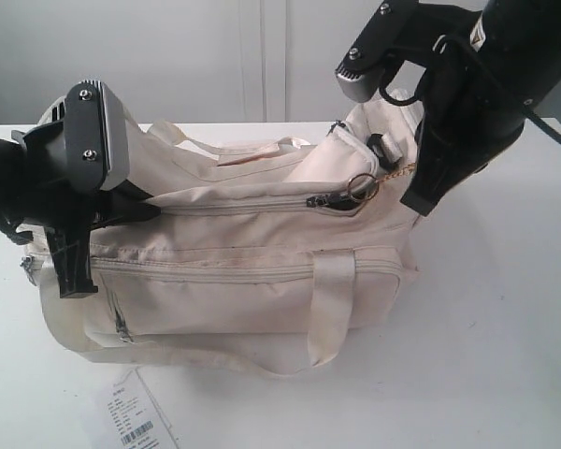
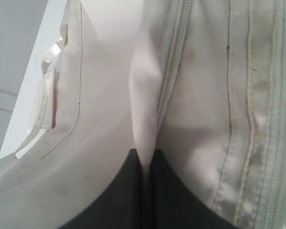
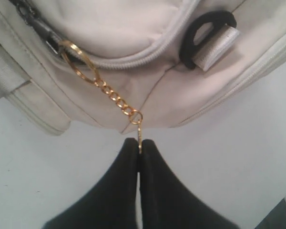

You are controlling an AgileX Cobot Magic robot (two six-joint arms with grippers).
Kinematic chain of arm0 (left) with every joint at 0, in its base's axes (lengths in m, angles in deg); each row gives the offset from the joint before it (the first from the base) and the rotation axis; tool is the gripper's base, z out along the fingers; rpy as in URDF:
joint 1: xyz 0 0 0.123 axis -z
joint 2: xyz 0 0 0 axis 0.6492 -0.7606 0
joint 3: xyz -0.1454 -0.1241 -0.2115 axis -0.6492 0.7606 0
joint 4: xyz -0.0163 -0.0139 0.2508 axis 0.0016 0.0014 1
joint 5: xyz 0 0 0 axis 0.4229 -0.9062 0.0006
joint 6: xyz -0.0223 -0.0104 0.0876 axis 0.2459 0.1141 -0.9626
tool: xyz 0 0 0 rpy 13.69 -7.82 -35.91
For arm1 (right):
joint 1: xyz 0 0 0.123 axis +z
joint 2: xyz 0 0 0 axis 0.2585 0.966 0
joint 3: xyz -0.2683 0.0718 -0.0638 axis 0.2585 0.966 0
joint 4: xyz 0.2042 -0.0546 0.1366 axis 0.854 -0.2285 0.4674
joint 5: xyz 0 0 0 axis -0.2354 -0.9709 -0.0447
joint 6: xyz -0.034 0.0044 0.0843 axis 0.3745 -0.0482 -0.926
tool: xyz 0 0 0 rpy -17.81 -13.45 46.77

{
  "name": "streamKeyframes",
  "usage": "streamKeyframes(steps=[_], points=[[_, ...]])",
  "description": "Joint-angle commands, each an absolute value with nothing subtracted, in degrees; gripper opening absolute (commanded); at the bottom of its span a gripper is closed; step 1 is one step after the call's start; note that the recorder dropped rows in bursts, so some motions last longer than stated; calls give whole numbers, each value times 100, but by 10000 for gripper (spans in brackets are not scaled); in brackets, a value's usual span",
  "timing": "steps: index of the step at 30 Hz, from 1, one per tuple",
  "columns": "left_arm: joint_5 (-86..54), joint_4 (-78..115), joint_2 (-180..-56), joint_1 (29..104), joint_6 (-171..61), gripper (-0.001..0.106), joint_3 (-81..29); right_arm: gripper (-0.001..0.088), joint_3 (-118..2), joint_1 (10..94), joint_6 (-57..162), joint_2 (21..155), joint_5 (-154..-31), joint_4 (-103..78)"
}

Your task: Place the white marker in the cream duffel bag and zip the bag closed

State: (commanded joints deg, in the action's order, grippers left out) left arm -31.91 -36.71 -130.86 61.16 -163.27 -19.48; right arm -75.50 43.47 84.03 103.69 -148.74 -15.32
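Step in hand: the zip-up, judged near its end. No marker is showing in any view, and none is lying on the surface (image 1: 486, 355) around the bag (image 1: 252, 281). It is most likely sitting inside the bag already; that is a judgement, not a sighting. If so, it is lying under closed fabric, apart from both sets of jaws and touching neither.

The top zipper (image 1: 234, 204) is reading as shut along the bag, from the end where the left jaws are working up to the slider (image 1: 320, 199), which is sitting near the bag's other end. Whether a last bit of track is gaping past the slider cannot be told.

Right jaws are clenching the tip of the gold chain (image 3: 115, 98) hanging off the slider. The chain is running nearly straight from the bag's end to the jaws, which are standing just off the bag. Left jaws are clamping a fold (image 2: 143, 109) of the bag's cream fabric right beside the zipper, bracing the bag at that end.

The next move is calling for a steady pull on the chain in line with the zipper, away from the braced end, until the slider is stopping at the end of its track, then both jaws letting go. The thin chain is risking a slip out of the grip if pulled at an angle.
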Motion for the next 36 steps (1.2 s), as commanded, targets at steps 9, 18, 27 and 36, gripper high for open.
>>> streamKeyframes(steps=[9,18,27,36], points=[[-3203,-3671,-13065,6116,-16327,0,-1948,0,-7550,4142,8385,10369,-14814,-1567],[-3203,-3671,-13065,6116,-16327,0,-1948,0,-7550,3990,8357,10369,-14484,-1530],[-3203,-3671,-13065,6116,-16327,0,-1948,0,-7550,3696,8331,10369,-14378,-1585],[-3191,-3670,-13029,6116,-16125,727,-1948,0,-7550,3661,8304,10369,-14319,-1299]])
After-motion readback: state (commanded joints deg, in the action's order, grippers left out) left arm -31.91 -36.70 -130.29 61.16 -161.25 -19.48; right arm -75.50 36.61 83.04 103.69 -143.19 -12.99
